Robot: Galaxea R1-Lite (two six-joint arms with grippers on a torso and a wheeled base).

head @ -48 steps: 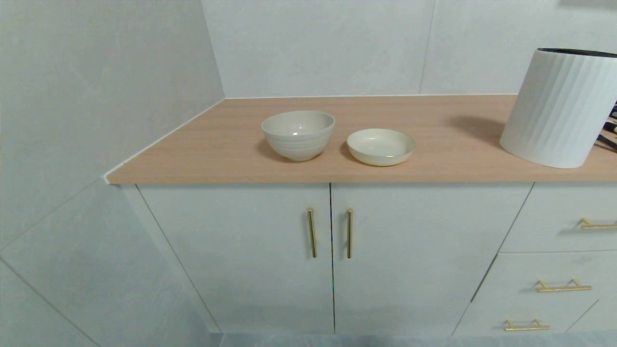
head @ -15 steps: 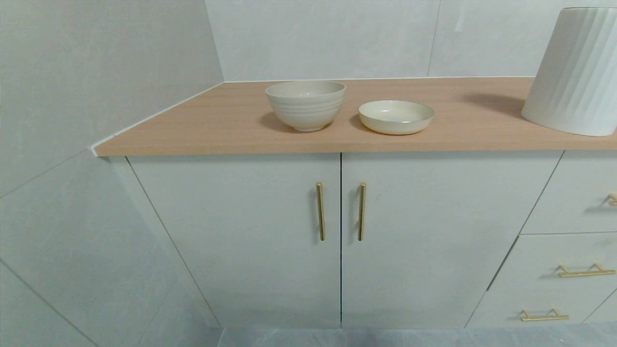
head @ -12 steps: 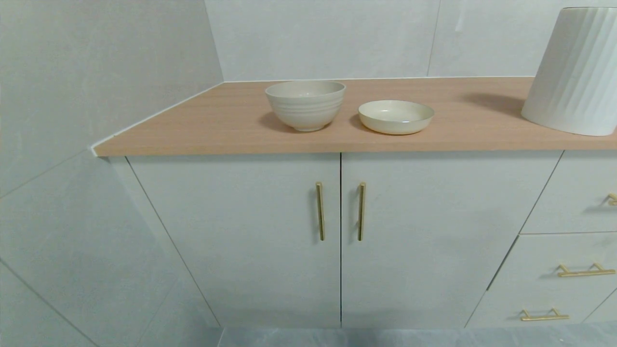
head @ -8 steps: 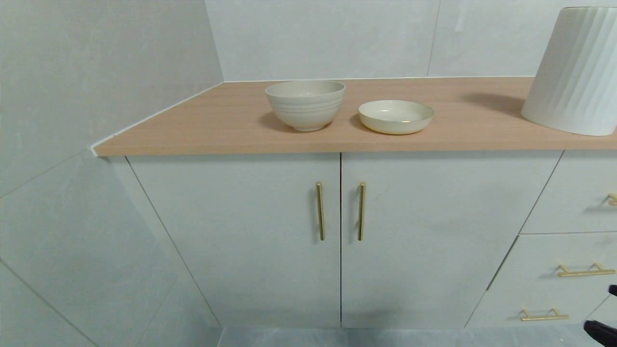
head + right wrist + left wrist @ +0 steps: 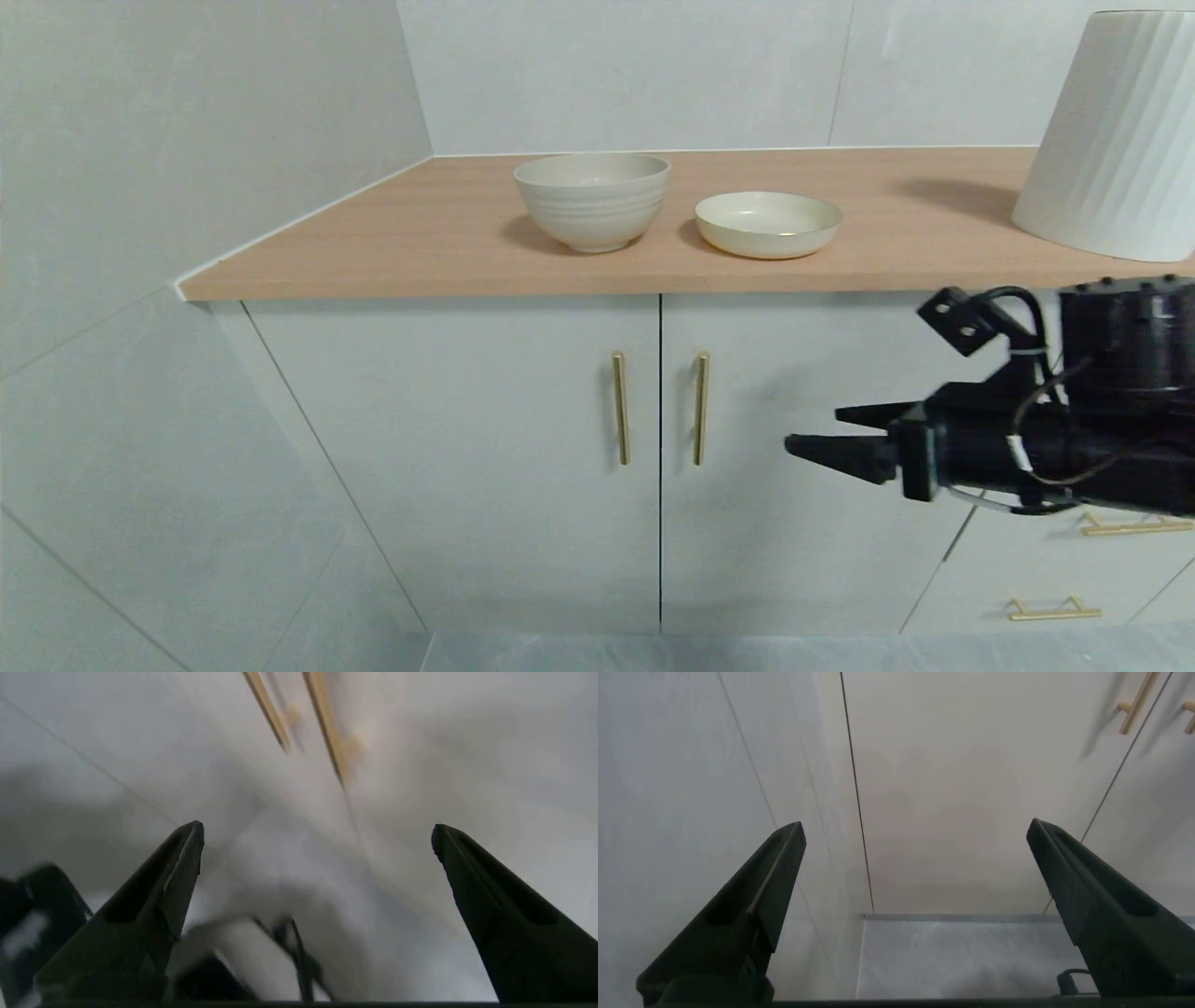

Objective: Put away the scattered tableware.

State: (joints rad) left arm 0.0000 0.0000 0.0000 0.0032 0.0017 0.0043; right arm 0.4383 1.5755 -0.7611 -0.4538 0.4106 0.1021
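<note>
The right end effector [image 5: 813, 429], open and empty, has swung up before the cabinet, pointing at its right door handle [image 5: 699, 408]. The ribbed bowl [image 5: 592, 201] and shallow dish [image 5: 768, 224] sit on the worktop [image 5: 420, 252], so opening a door likely comes first.

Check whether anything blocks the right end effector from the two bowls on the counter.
No object does. The right end effector hangs open before the cabinet door, below the countertop; deep bowl and shallow bowl sit higher up.

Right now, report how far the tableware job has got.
Done: nothing; the ribbed bowl and shallow dish sit on the countertop, cabinet doors shut. In hand: nothing; the right gripper is open and empty in front of them. Left: stowing both pieces.
</note>
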